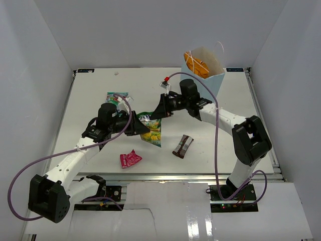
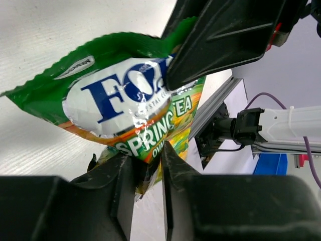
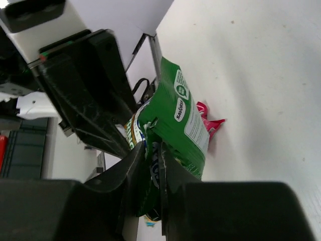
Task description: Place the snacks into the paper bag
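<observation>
Yellow-green packet [image 1: 151, 128]: one, at mid-tabletop between the two arms. In the overhead view its long axis runs roughly far to near, with the green end toward the far side and the yellow end toward the near edge. Whether its lower end touches the tabletop [image 1: 200, 158] cannot be told.

Right fingers [image 3: 133, 169]: narrow and pinched on a green edge of the packet, with the printed back panel facing the wrist camera. Left fingers [image 2: 125, 181]: narrow, with the opposite edge of the same packet lying between them. Whether they clamp it cannot be told.

Other snacks on the tabletop number three, one of each:
- A teal-green-red pouch [image 1: 118, 96] lies beyond the left arm.
- A small pink packet [image 1: 130, 158] lies near the front edge.
- A dark brown bar [image 1: 183, 146] lies to the packet's right, its long axis slanted from far right to near left.

Light-blue paper bag [image 1: 213, 85]: one, upright at the far right, well apart from the packet. One orange chip bag [image 1: 195, 64] shows inside its open mouth.
</observation>
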{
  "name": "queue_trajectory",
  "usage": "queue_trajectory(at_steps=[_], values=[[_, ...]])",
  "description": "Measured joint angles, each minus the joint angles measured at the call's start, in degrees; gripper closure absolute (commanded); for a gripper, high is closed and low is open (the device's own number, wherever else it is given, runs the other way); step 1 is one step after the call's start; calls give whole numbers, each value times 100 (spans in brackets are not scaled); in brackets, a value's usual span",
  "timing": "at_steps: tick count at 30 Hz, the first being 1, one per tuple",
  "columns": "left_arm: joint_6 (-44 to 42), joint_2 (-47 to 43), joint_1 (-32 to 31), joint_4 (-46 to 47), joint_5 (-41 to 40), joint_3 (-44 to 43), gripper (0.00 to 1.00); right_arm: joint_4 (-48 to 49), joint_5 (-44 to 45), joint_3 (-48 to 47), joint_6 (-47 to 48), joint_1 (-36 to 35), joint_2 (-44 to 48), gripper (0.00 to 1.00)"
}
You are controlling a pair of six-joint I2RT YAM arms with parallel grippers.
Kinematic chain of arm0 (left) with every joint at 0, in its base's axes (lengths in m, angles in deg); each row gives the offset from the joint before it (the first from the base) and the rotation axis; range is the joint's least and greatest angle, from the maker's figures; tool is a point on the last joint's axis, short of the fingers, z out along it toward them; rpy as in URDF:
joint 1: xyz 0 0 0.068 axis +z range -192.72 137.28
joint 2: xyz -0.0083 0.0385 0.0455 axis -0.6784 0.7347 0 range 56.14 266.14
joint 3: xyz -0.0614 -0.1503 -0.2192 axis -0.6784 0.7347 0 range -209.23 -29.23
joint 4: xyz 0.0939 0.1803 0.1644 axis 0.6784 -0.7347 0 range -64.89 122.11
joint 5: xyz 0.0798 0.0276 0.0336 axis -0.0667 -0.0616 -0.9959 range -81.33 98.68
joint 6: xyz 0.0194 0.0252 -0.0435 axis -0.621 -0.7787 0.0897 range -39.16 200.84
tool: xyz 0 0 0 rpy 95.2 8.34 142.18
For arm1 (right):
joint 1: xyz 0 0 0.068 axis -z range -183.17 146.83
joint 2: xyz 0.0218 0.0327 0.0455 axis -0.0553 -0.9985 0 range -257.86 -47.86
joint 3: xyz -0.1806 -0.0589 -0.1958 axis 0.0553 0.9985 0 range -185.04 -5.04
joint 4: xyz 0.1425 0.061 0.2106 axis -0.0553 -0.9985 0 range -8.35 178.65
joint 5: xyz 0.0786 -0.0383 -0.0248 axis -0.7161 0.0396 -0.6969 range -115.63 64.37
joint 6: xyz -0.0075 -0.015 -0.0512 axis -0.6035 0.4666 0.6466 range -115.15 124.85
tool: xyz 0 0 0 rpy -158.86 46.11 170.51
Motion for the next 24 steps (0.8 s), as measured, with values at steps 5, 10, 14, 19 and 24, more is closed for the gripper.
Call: queue_trajectory(at_steps=[5,10,14,19,24], values=[[-210,-205,-9,-11,37,48,22,173,-728,-31,424,-4,2,92],[-426,-903,-9,-251,-199,-4,13,-428,-977,-485,1351,39,2,92],[-566,-1357,-9,-457,-479,-173,13,-1115,-894,-999,2251,144,92,92],[-625,-1565,-9,-636,-782,-114,13,-1888,-675,-1631,3134,413,282,92],[-603,-1537,-9,-754,-1071,125,13,-2326,-345,-2612,3762,885,326,92]])
